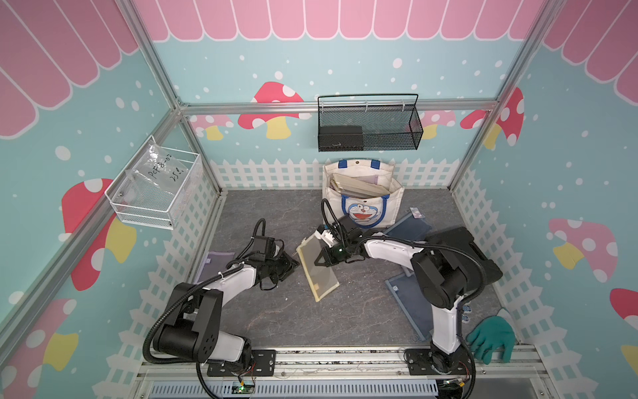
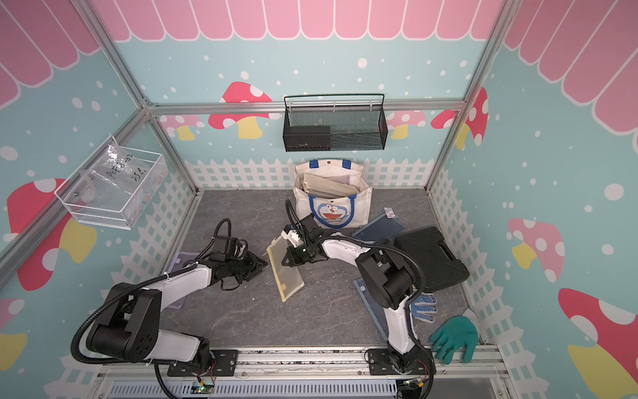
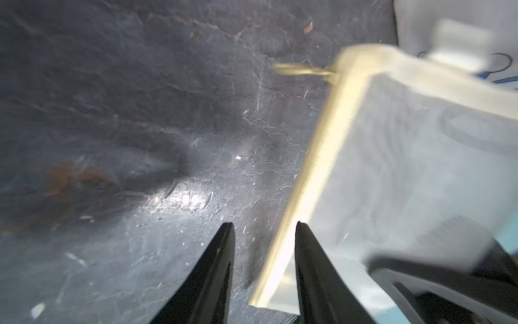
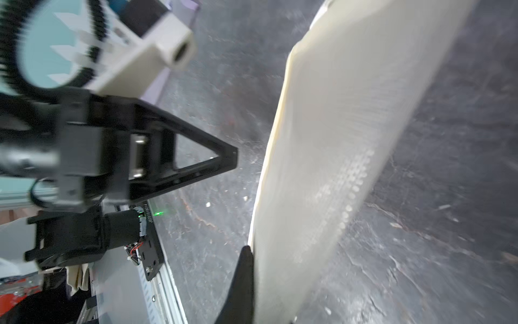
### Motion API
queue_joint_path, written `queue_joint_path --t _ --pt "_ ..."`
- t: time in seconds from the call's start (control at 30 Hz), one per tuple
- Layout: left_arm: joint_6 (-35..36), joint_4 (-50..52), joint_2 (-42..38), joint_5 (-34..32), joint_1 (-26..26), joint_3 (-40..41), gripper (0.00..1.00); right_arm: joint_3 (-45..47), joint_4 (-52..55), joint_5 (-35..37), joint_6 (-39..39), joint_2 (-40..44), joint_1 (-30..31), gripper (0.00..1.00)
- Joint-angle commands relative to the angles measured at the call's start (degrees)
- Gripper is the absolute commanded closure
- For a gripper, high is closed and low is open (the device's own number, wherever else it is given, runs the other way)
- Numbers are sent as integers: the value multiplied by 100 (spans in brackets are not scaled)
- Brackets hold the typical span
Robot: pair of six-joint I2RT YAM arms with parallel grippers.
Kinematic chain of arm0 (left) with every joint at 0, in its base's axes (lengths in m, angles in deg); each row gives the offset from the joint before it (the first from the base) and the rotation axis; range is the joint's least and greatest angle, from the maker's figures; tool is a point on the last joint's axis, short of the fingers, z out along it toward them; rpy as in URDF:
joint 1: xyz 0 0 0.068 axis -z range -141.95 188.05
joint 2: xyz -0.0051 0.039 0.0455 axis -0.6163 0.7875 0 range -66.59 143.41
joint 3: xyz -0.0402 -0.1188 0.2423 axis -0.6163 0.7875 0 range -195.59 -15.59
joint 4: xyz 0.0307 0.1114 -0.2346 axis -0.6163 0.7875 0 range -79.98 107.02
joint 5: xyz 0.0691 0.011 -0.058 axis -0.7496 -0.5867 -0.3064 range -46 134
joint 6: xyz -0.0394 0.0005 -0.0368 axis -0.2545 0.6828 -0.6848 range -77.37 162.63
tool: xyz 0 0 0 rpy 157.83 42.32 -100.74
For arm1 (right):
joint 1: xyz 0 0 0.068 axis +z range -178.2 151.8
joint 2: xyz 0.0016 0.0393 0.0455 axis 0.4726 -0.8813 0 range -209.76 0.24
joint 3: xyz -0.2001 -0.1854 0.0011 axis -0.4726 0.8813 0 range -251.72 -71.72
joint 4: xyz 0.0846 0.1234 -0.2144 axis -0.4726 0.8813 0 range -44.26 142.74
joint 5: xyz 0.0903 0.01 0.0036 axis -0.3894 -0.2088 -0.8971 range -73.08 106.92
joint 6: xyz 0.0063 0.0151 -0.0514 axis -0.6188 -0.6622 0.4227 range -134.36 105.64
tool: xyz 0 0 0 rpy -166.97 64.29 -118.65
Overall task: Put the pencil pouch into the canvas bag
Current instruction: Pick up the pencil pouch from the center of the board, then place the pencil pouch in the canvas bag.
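Right wrist view shows the right gripper (image 4: 246,266) clamped on the edge of the pencil pouch (image 4: 322,168), a flat mesh sleeve with a yellow-cream border; the pouch hangs tilted with one end raised. In both top views the pouch (image 1: 317,267) sits mid-bench, its upper end lifted by the right gripper (image 1: 319,260) and its lower corner seemingly on or close to the grey bench (image 1: 262,317).

The left gripper (image 3: 265,232) has its jaws partly apart with nothing between them, just beside the pouch's long edge (image 3: 316,174).

So the pickup looks made, while the carry and drop remain. The canvas bag (image 1: 362,200) stands at the back near the fence-printed wall, mouth open upward, already holding several flat pouches that lean across the opening; the free gap looks narrow, likeliest toward the bag's front rim.

The way from pouch to bag is short and fairly open, though the right arm's own wrist lies close to the bag's front face. A dark blue pouch (image 1: 409,226) and a black case (image 1: 462,252) crowd the bag's right side, so an approach from above seems safest.
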Motion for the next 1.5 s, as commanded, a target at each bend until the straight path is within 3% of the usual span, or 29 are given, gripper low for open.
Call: queue_joint_path --t 0.0,0.23,0.43,0.53,0.73,1.0,1.33,1.47 --pt "70 330 -169 -91 -126 -102 61 -96 551 607 759 705 41 100" --pt "194 412 29 97 -147 -368 61 -1347 1539 1968 2630 1442 35 100" --pt "196 640 47 257 -136 -614 61 -2173 1555 3334 4426 1434 -140 100" --pt "308 940 -40 309 -124 -763 61 -2411 1303 3665 5271 1333 -356 100" --pt "396 1471 -299 295 -114 -851 61 -2273 243 3642 7078 1478 -897 100" --pt "363 1932 -616 182 -101 -904 60 -1962 -669 3344 8028 1217 -1555 100" --pt "239 2082 -798 -20 -83 -799 59 -1959 -1047 2341 7968 600 -2026 100" --pt "115 1982 -798 -51 -75 -755 59 -2078 -1099 2349 7953 257 -2039 100"
